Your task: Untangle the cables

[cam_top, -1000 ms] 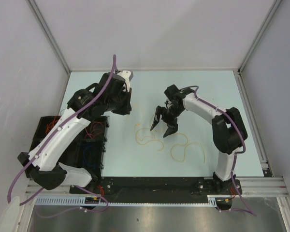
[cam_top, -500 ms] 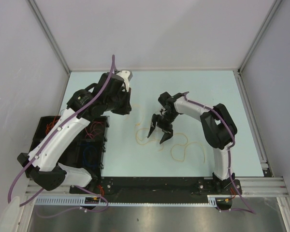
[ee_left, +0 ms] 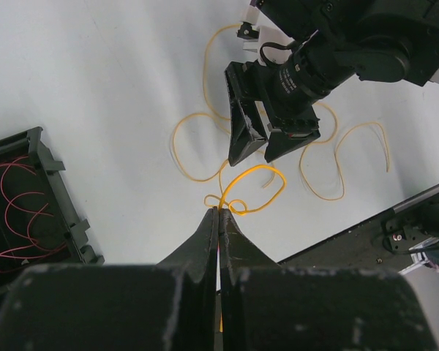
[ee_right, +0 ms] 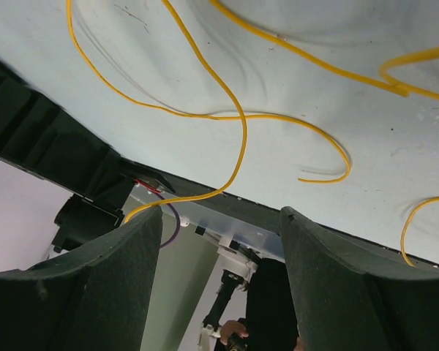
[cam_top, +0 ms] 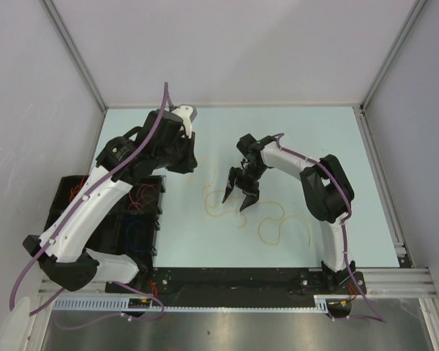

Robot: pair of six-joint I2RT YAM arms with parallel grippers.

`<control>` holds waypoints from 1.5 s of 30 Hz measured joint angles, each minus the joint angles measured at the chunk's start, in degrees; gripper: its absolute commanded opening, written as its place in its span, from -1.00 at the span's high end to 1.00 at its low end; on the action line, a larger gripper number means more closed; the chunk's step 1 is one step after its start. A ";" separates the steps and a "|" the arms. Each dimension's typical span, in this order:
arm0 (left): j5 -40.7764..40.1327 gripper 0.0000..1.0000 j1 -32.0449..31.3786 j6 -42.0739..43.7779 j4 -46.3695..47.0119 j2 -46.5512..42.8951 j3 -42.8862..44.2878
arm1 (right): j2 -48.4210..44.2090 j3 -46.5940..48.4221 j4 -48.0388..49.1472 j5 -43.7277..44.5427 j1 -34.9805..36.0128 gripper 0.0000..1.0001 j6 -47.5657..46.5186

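Currently, one strand of thin yellow-orange curly cables (ee_right: 241, 117) pinched in clenched left tool (ee_left: 218, 212); rest spread in loops on pale desk (cam_top: 307, 139) beneath right tool (cam_top: 235, 202), jaws apart. Risk: crossing loops caught together, knot tightened by opposed pull.

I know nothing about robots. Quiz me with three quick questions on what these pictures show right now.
1. True or false: the left tool is shut on a thin yellow-orange cable.
2. Fill in: the right tool hangs with its jaws ____.
3. Where do the thin red wires lie? A) in the black plastic bin B) in the right tool C) in the left tool

Key: 1 true; 2 open; 3 A.
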 measured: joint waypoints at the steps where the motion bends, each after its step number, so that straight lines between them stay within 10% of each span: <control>1: 0.02 0.99 0.00 -0.02 0.00 0.00 0.00 | 0.00 0.13 -0.11 0.26 -0.13 -0.37 0.04; 22: 1.36 0.99 0.37 0.04 0.76 -0.98 -2.80 | -3.74 -1.44 0.52 2.14 -2.27 -0.38 2.38; 33: 1.77 0.99 0.42 0.04 0.81 -1.25 -2.80 | 1.92 0.07 0.90 3.72 1.09 0.06 3.30; 45: 2.93 0.99 0.44 -0.52 2.73 -6.82 -5.84 | 1.95 0.33 0.81 6.62 1.79 -0.18 3.43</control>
